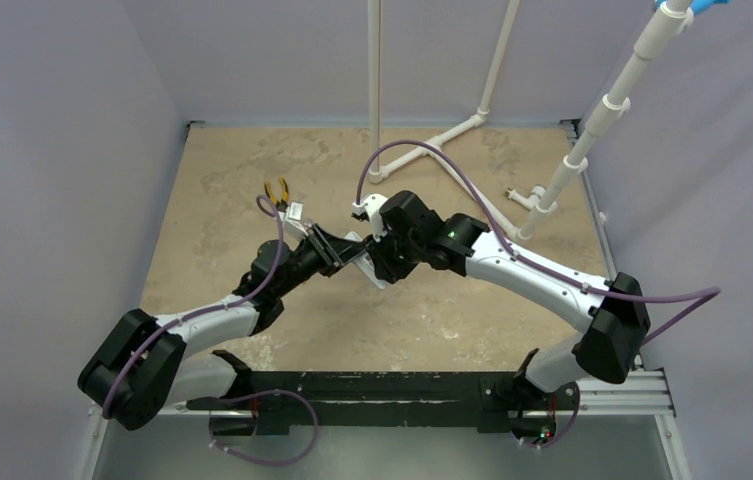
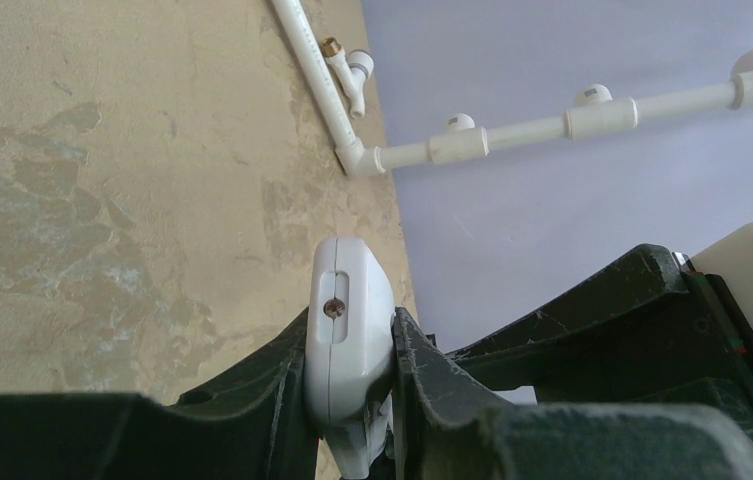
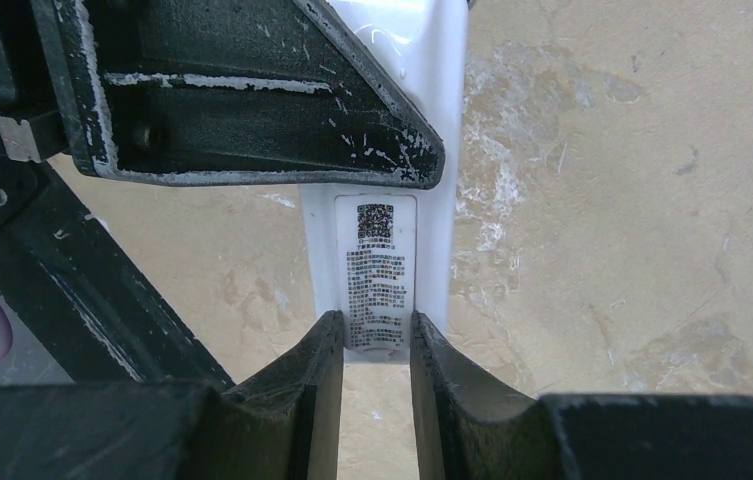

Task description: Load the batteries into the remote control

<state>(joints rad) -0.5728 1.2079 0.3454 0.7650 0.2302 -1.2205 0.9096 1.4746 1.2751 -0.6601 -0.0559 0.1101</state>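
The white remote control [image 1: 370, 268] is held off the table where the two arms meet. My left gripper [image 1: 340, 248] is shut on it; in the left wrist view the remote [image 2: 350, 330] stands edge-on, clamped between both fingers [image 2: 422, 380]. In the right wrist view its back [image 3: 432, 120] faces the camera, with a printed label panel [image 3: 375, 270]. My right gripper [image 3: 374, 345] is narrowly open, its tips against the remote's near end on either side of the label panel. The left finger [image 3: 252, 100] hides the remote's upper back. No batteries are in view.
Yellow-handled pliers [image 1: 277, 190] lie on the tan table [image 1: 472, 330] behind the left gripper. White PVC pipes [image 1: 457, 130] run along the back and right [image 2: 512, 135]. Grey walls close in both sides.
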